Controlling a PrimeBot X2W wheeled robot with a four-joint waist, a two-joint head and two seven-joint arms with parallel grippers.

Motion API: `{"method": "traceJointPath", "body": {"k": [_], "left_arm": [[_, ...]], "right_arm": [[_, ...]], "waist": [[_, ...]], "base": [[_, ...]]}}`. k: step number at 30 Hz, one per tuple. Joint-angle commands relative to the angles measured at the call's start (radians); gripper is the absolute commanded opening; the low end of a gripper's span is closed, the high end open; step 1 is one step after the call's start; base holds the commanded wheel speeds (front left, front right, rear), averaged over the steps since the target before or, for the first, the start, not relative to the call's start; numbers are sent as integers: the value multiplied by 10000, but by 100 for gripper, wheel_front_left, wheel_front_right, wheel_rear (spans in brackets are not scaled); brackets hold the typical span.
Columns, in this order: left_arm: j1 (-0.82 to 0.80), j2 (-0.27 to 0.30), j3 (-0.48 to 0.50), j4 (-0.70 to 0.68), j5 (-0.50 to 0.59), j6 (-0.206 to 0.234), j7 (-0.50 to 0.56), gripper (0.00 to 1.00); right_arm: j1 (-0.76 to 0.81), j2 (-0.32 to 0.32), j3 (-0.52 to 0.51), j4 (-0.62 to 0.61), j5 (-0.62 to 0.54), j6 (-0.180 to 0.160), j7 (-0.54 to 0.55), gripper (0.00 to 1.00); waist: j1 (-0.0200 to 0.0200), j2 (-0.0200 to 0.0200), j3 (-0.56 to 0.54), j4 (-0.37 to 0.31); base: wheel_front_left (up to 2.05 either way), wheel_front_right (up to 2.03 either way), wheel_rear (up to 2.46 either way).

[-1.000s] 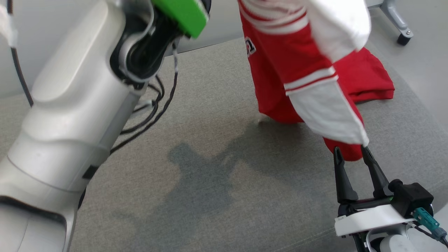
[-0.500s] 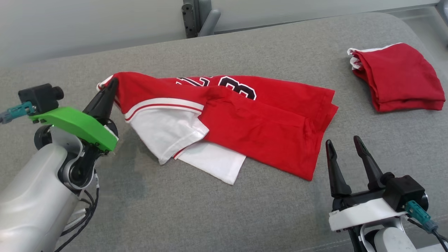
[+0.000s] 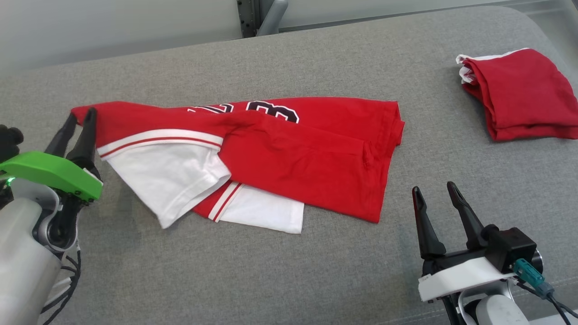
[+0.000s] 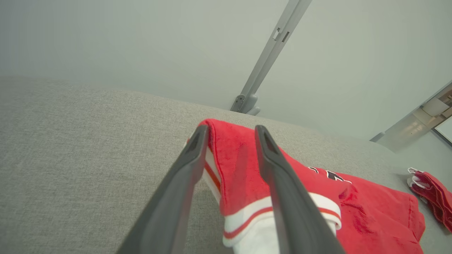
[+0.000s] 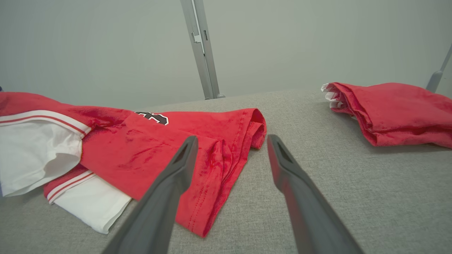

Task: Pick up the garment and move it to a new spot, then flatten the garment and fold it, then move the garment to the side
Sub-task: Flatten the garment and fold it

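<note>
- Presently the left gripper (image 3: 81,113) stands at the garment's (image 3: 293,149) left corner, its fingers a little apart with the red corner between them. Whether they pinch the cloth cannot be told.
- Right gripper (image 3: 433,187): fingers spread wide and empty, near the garment's lower right hem but not touching it.
- Garment: a red jersey with white sleeves (image 3: 167,176), lying across the middle of the grey tabletop (image 3: 271,280). One sleeve is doubled over the other, the body is creased, and the black number print (image 3: 271,110) is partly covered.
- A second, folded red garment (image 3: 524,95) lies well apart, to the right of the jersey.
- Progress, as judged: the jersey rests on the tabletop, so its relocation appears complete. It is neither flat nor folded, so spreading, folding and moving it aside remain.
- Left wrist view: shows the corner raised between the fingers, with the red-and-white trim hanging below it. The head view gives only the fingertips at that corner.
- Right wrist view: shows the jersey's right edge rolled over on itself, and its hem corner and bare tabletop seen between that gripper's fingers.
- Head view: gives the whole layout, with both grippers flanking the jersey.
</note>
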Motion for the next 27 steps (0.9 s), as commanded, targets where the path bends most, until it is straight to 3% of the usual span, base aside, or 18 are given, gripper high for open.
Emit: {"method": "traceJointPath", "body": {"k": [1,5,9,13,15,20,27], "left_arm": [[155,161,179,119,107,-35,-78,100],[442,242,1375,168,816,-35,-75,100],[1290,113,3267,-375,2513,60,-75,100],[2833,-500,5187,-1808,4540,447,-69,100],[4060,-1221,6231,-3098,6116,697,-70,100],[5688,-2645,7171,-4770,7972,616,-71,100],[6827,-4050,7249,-5483,9385,198,-72,100]], "right_arm": [[-40,-25,30,60,113,-11,-31,100],[-1,-23,167,311,304,-11,-31,100],[-93,-28,241,939,727,-11,-30,100],[-384,-23,338,1657,1035,-11,-30,100],[-727,-23,320,2396,1296,-11,-31,100],[-1599,-28,-113,3675,1741,-11,-31,100],[-3340,-29,-70,6311,2119,-10,-31,100]], "waist": [[0,0,-47,9],[0,0,-256,81],[0,0,-467,220],[0,0,-624,457],[0,0,-684,699],[0,0,-670,1121],[0,0,-598,1525]], "base": [[0,0,0],[0,0,0],[0,0,0],[0,0,0],[0,0,0],[0,0,0],[0,0,0]]}}
